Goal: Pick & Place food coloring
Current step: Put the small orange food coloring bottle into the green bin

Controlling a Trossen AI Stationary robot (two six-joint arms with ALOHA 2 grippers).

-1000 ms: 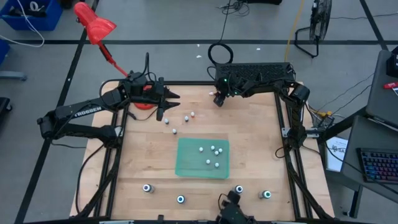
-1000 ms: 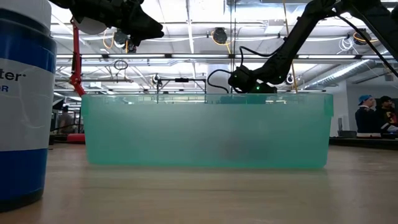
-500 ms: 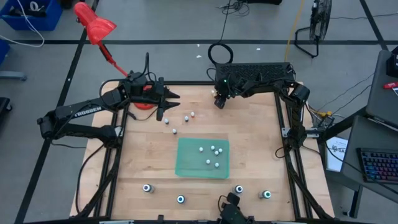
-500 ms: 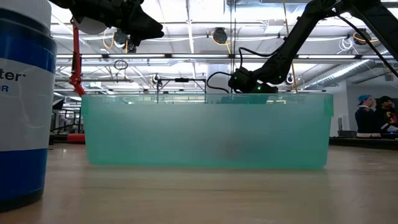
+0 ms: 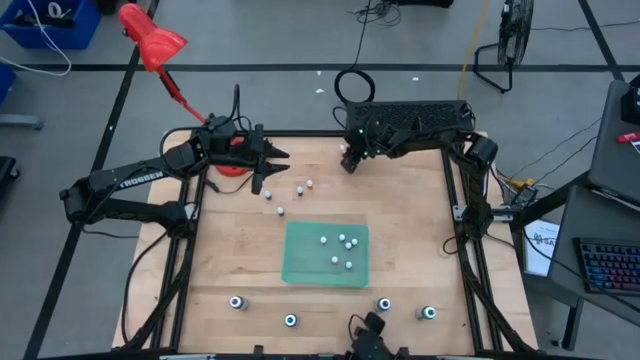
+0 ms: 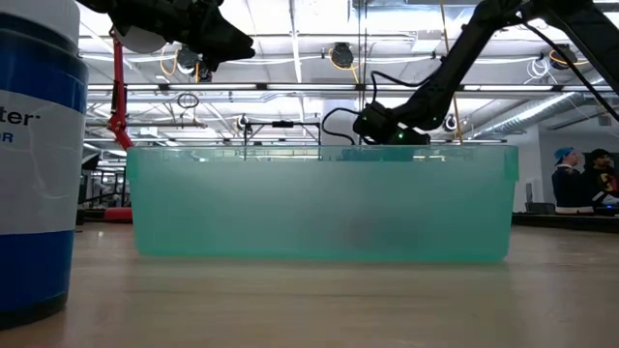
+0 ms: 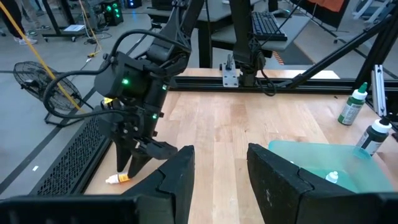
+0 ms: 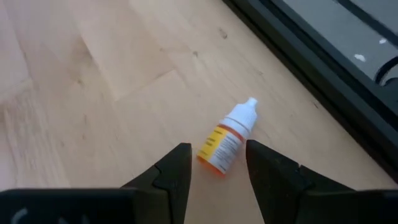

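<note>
The right pincer [image 8: 214, 169] hangs with fingers apart just over a small bottle [image 8: 227, 140] lying on its side on the surface [image 5: 400, 240], well beyond the green tray [image 5: 300, 262], apparently lined up to straddle and grip it, while the left pincer [image 5: 268, 160], also apart, waits beyond the tray.

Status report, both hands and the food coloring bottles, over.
Right hand open over a toppled bottle at the far edge. Left hand open, waiting above loose bottles. Nothing blocking.
</note>
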